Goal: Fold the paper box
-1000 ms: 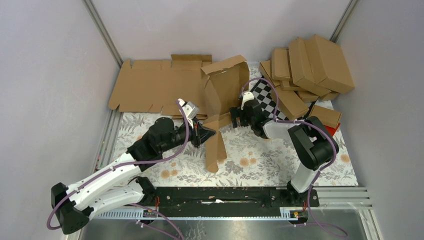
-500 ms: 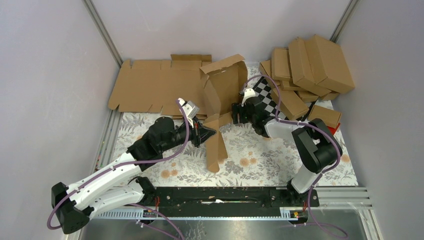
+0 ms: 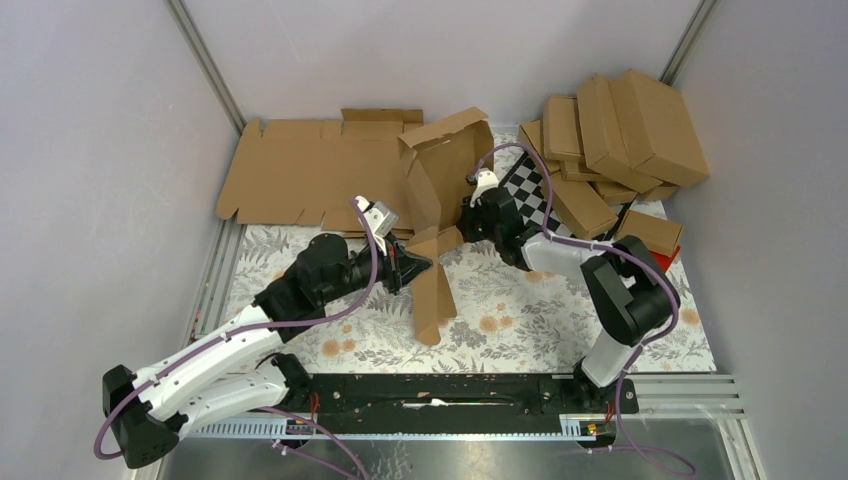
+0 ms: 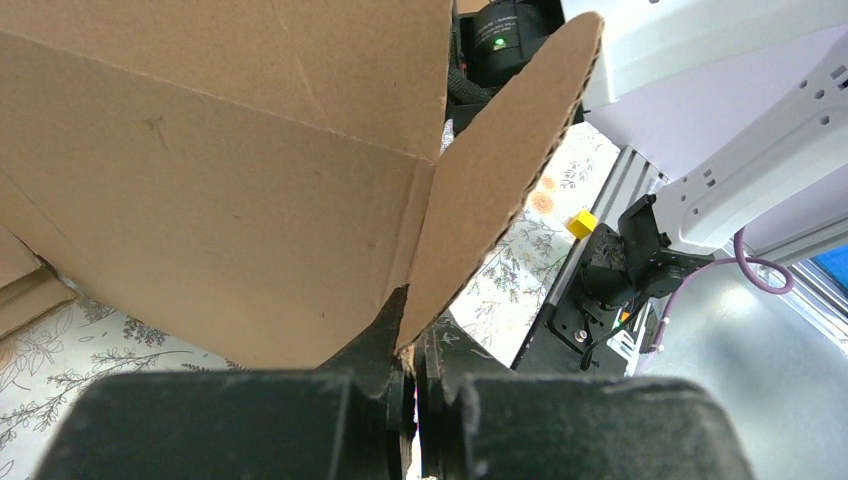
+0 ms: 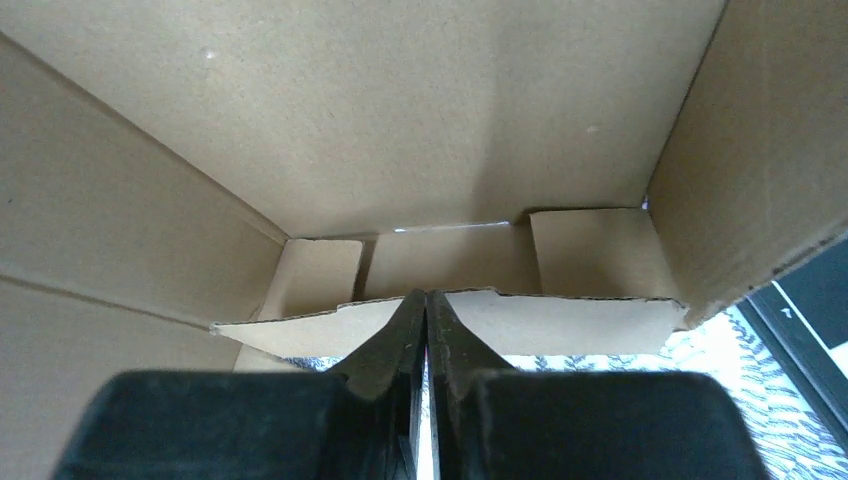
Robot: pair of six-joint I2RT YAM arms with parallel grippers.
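Plain brown on the large corrugated cardboard paper box [image 3: 447, 175] and the stacked folded cardboard cartons [image 3: 625, 125]. Black-and-white checks on the flat square board [image 3: 540, 200]. White with beige blossoms and grey leaves on the cloth-covered tabletop [image 3: 520, 300]. Black on the left claw [image 4: 415, 345] and right claw [image 5: 427, 300].

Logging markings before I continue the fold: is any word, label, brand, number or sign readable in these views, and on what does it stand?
No readable text in any view.
paper box: plain brown cardboard, no print on the faces shown.
folded cartons stacked at the back right: plain, no labels visible.
checkered board: black and white squares only, no characters.
floral table cover: flower pattern only.
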